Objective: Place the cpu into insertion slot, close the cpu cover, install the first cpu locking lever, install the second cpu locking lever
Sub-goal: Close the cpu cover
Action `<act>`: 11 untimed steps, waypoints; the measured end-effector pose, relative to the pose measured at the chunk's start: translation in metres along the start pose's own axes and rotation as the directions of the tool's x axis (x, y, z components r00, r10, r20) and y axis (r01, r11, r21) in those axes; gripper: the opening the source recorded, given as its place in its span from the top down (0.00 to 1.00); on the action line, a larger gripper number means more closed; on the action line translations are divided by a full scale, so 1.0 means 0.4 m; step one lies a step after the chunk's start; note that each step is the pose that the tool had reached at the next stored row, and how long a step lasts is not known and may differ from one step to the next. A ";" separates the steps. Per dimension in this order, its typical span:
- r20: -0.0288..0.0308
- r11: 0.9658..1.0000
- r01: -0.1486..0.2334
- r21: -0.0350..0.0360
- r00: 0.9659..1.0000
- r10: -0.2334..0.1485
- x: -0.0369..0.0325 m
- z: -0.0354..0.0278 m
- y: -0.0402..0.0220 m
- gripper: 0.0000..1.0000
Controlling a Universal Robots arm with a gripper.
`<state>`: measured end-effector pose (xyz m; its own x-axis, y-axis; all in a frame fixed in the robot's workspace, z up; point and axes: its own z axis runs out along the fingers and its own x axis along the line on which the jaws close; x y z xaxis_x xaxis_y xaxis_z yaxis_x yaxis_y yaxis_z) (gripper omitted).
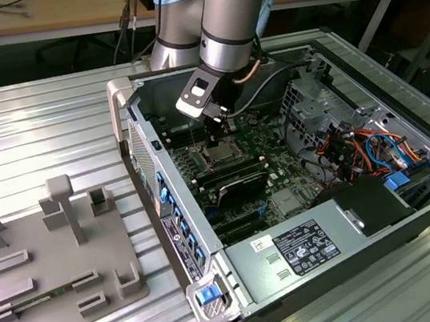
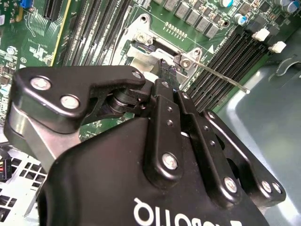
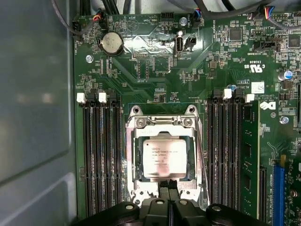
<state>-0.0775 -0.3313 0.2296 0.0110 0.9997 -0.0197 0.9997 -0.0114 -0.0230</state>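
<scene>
We look into a big open grey metal computer case (image 1: 167, 217). The black end effector (image 3: 167, 189) hangs inside it. Its two fingers (image 3: 161, 188) are pressed together, and we see nothing between them.

Just in front of the tips lies the cpu (image 3: 162, 157), a small flat square chip with a silver-grey top. It sits flat in the insertion slot (image 3: 138, 160), the dark square socket. The cpu cover (image 3: 132, 155), a thin silver metal frame with a big window, looks folded down around the chip. The chip shows through the window. So we think the first two jobs are done.

In the second wrist view the tips are down at the silver edge of the socket. We cannot tell if they touch it. Just past the tips, a thin silver wire locking lever (image 2: 218, 76) sticks out sideways over the long black memory slots (image 3: 101, 155). We think it is not locked down yet, so the lever job is the one in hand. That job calls for a slow, steady push, because the wire is thin and could slip off the tips.

The case also holds a green circuit board (image 3: 155, 70) under the end effector. Farther off it holds a grey box with a white label (image 1: 293, 250). Outside the case, well apart from the end effector, a grey plate with small pockets (image 1: 45, 267) lies on the ribbed metal bench (image 1: 31, 124). What its pockets hold is too small to tell.
</scene>
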 end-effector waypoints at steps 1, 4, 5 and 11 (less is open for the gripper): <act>0.000 1.000 0.000 0.000 1.000 0.000 0.000 0.000 0.000 0.89; 0.000 1.000 0.000 0.000 1.000 0.000 0.000 0.000 0.000 0.89; 0.000 1.000 0.000 0.000 1.000 0.000 0.000 0.000 -0.001 0.89; 0.000 1.000 0.000 0.000 1.000 0.000 0.000 0.007 -0.001 0.89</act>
<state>-0.0778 -0.3313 0.2267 0.0111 0.9997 -0.0195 0.9997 -0.0116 -0.0230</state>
